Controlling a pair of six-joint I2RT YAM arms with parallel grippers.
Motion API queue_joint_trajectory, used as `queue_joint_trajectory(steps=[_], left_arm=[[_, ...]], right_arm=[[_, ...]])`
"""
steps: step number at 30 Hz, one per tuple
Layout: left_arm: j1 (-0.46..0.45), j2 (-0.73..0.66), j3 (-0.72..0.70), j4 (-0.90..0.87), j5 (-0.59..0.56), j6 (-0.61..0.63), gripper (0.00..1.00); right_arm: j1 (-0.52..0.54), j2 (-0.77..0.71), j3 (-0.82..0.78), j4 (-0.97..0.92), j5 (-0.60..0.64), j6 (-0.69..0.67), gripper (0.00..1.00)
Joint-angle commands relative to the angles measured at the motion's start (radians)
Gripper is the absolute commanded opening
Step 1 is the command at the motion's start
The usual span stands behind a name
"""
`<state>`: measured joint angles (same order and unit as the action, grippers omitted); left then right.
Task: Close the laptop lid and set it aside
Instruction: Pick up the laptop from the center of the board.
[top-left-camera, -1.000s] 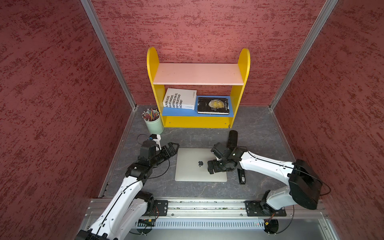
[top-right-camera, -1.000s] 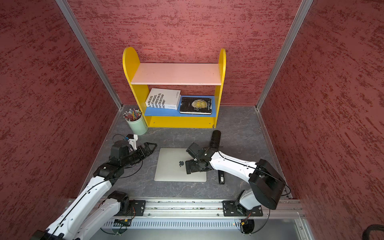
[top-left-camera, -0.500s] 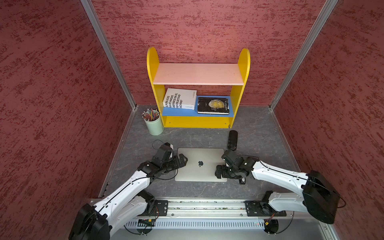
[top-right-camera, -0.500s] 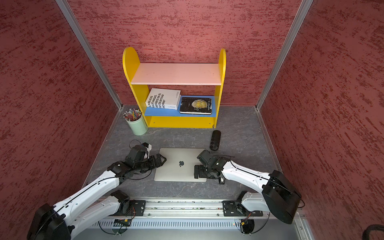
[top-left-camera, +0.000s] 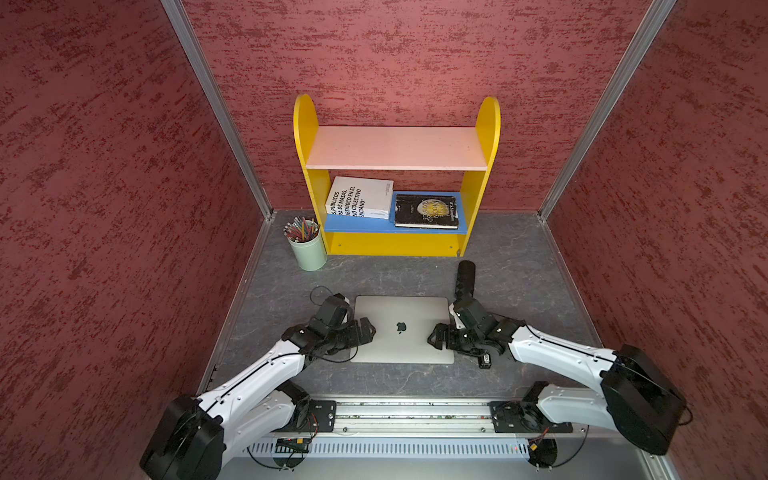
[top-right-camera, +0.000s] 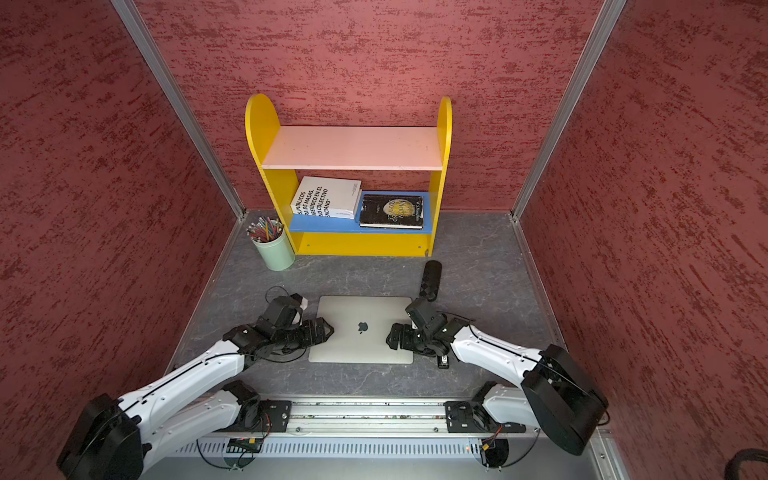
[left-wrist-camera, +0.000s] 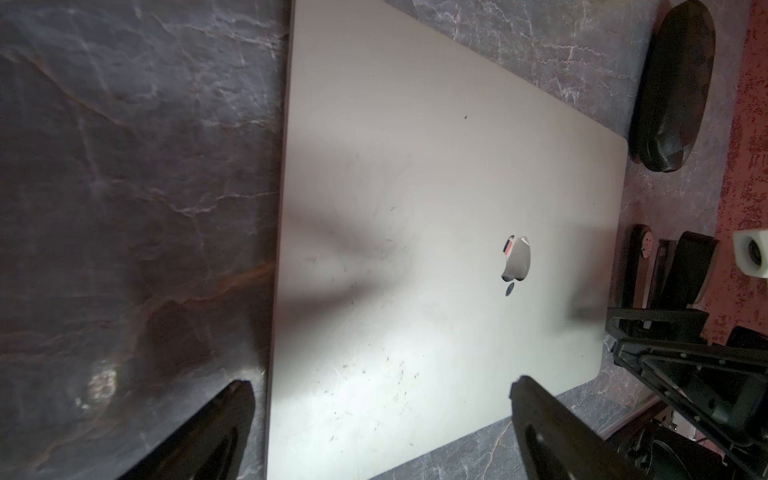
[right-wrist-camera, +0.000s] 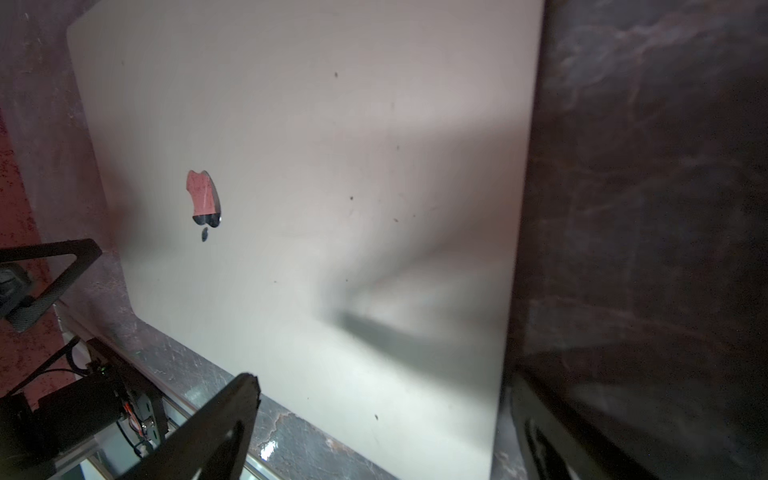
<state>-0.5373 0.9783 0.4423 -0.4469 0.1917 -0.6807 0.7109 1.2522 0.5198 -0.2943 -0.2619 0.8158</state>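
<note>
**Entry: risks and orientation**

Logged left gripper at the 9 o'clock edge of the laptop, jaws fully spread, gripping nothing. Seen in the left wrist view with one finger over bare table and one over the laptop lid. Contact with the metal: cannot tell.

Located laptop mid-table, slightly toward 6 o'clock, lying flat with lid down. Closing judged done, setting aside not yet.

Logged right gripper at the 3 o'clock edge, likewise fully spread and empty.

Noted black oblong thing just off the 1 o'clock corner. Noted small black item just beside the 4 o'clock corner, partly under the right gripper.

Risks, as judged:
- No gap under a thin slab lying flush: likely scraping, or fingertips skating off the rounded edge instead of getting beneath.
- Uneven pinch from 9 and 3: yaw or a slide on smooth aluminium, then a knock into either black neighbour.
- Lifting by the lid alone: reopening.
- Carrying toward 12: collision with the shelf; toward 10, with the pencil cup.

Orientation: long axis along 9–3. Logo leaf toward 6, so opening edge probably at 6 and hinge at 12.
</note>
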Motion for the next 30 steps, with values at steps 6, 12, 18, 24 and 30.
queue_joint_trajectory(steps=[6,12,18,24,30], left_arm=[[0.007,0.062,-0.029,0.011,0.029,0.047,1.00],[0.018,0.108,-0.039,0.045,0.046,0.060,1.00],[0.030,0.131,-0.055,0.101,0.081,0.050,0.98],[0.047,0.127,-0.131,0.281,0.202,-0.016,0.91],[0.053,0.074,-0.180,0.378,0.236,-0.086,0.83]], right_arm=[[-0.037,0.037,-0.065,0.052,-0.063,0.010,0.98],[-0.044,0.052,-0.070,0.074,-0.079,0.015,0.98],[-0.051,0.061,-0.073,0.106,-0.103,0.025,0.98],[-0.054,0.051,-0.076,0.140,-0.131,0.044,0.98],[-0.057,0.034,-0.081,0.197,-0.168,0.069,0.94]])
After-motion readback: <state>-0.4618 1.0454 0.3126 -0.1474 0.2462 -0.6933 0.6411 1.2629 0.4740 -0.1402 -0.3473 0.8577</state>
